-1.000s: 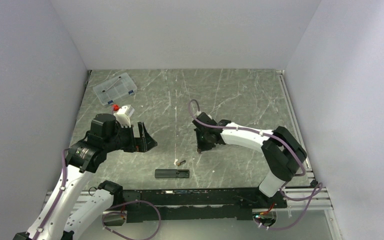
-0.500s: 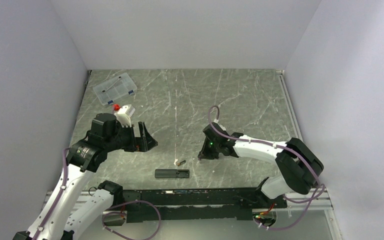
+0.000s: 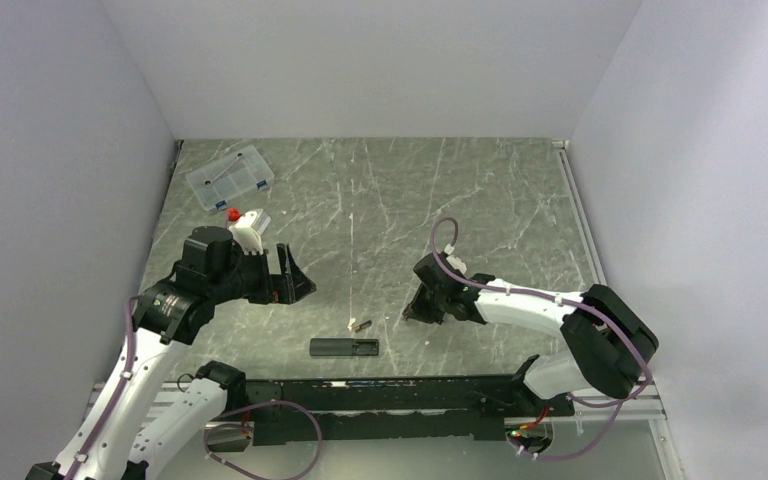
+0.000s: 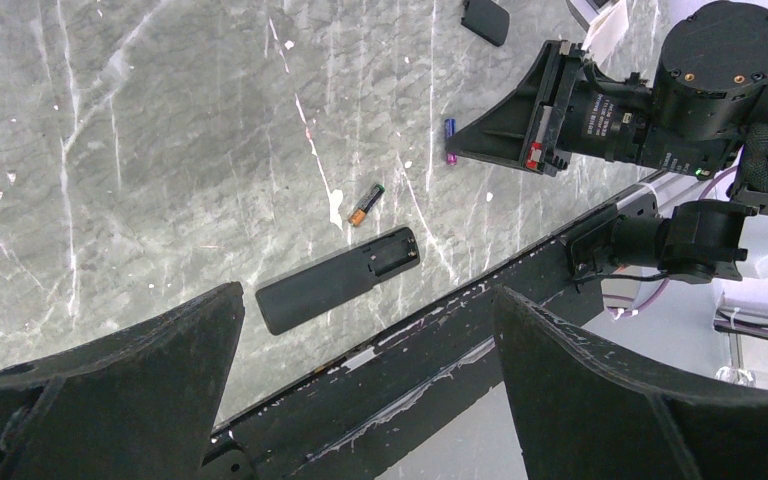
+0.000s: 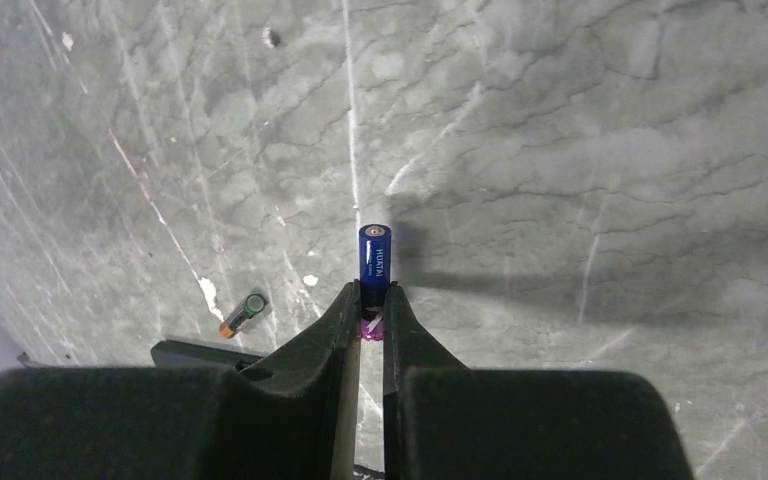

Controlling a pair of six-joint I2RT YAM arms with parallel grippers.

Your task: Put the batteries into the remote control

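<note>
The slim flat black remote control [image 3: 344, 347] lies on the grey veined tabletop [image 3: 460, 190]. Just beyond its right end lies a small dark gold-ended battery [image 3: 361, 325]. Farther right of the remote, the right gripper [image 5: 371, 300] pinches a dark blue cylindrical battery [image 5: 375, 257], jaws nearly together. Left of the remote, the left gripper [image 3: 295, 280] hangs spread wide, empty. A clear plastic compartment box [image 3: 229, 177] sits well beyond the remote.

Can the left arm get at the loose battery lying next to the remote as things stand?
Probably yes. The left arm has its jaws wide open and empty; the battery lies loose on bare table beside the remote, nothing between.
</note>
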